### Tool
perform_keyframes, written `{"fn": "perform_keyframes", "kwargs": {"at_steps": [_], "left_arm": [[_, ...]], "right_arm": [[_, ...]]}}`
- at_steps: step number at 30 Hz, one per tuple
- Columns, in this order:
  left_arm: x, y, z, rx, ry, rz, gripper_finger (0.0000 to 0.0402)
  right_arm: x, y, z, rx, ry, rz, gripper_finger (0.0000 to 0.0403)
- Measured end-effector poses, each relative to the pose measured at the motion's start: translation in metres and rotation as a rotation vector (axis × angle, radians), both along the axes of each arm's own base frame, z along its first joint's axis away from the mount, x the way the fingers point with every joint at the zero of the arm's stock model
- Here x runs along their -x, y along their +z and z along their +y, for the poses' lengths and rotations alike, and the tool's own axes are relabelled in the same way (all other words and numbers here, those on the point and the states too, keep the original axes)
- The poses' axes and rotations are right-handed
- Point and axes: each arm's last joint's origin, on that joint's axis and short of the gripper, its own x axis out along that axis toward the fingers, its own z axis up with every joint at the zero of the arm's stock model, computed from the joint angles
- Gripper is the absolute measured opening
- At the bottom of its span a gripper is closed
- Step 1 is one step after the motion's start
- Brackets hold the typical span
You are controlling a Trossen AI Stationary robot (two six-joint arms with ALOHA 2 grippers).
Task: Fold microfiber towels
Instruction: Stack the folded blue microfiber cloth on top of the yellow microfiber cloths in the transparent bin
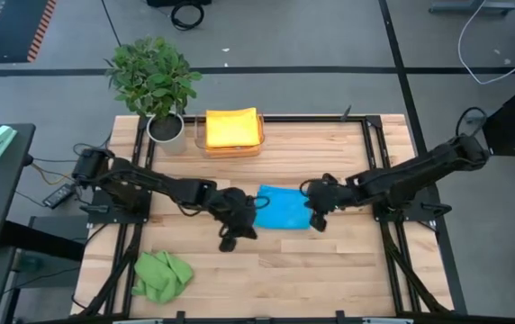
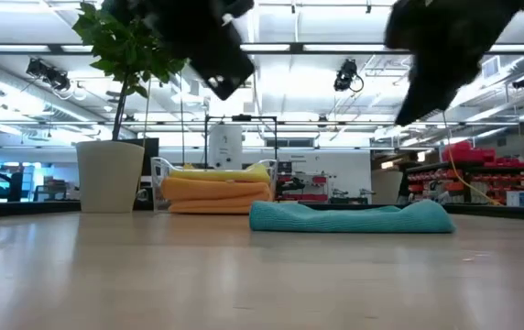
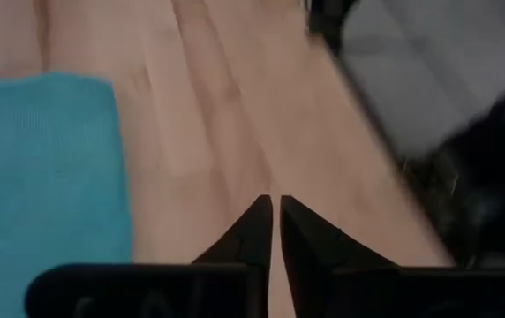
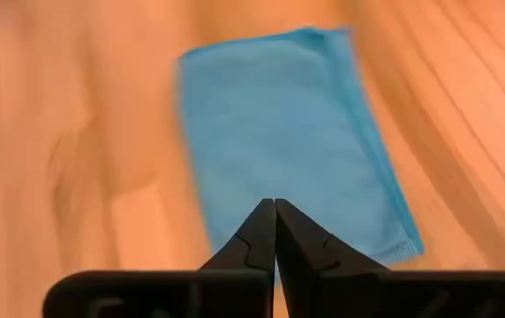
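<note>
A blue microfiber towel (image 1: pixel 284 209) lies folded into a flat rectangle on the wooden table's middle; it also shows in the low view (image 2: pixel 349 218) and in both wrist views (image 3: pixel 41 168) (image 4: pixel 288 141). My left gripper (image 1: pixel 244 225) (image 3: pixel 275 208) hovers shut just off the towel's left end, above bare wood. My right gripper (image 1: pixel 316 219) (image 4: pixel 275 208) hangs shut over the towel's right end. In the low view both grippers (image 2: pixel 230 87) (image 2: pixel 409 115) are well above the towel. A crumpled green towel (image 1: pixel 161 274) rests near the front left.
Folded yellow and orange towels (image 1: pixel 233 129) sit stacked in a clear tray (image 1: pixel 205 144) at the table's far side. A potted plant (image 1: pixel 154 76) stands to their left. Bare wood stretches in front of the blue towel and at the right.
</note>
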Motion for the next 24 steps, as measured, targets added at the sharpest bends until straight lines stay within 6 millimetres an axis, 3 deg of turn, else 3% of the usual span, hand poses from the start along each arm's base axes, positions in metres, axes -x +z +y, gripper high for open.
{"fn": "perform_keyframes", "kwargs": {"at_steps": [4,11,15,19,24], "left_arm": [[0.008,-0.008,0.000,-0.208,-0.104,0.012,0.0042],[-0.003,-0.036,0.003,-0.655,-0.348,-0.088,0.0087],[-0.011,-0.052,0.010,-0.787,-0.391,-0.079,0.0138],[-0.015,-0.070,0.018,-0.846,-0.452,-0.046,0.0189],[-0.022,-0.089,0.027,-0.878,-0.480,-0.030,0.0227]], "right_arm": [[0.006,-0.001,0.022,0.158,0.299,0.029,0.0032],[0.008,-0.022,0.052,0.470,0.765,0.148,0.0104],[0.006,-0.033,0.055,0.625,0.839,0.233,0.0168],[0.003,-0.042,0.052,0.672,0.847,0.292,0.0225],[0.007,-0.055,0.049,0.696,0.897,0.315,0.0262]]}}
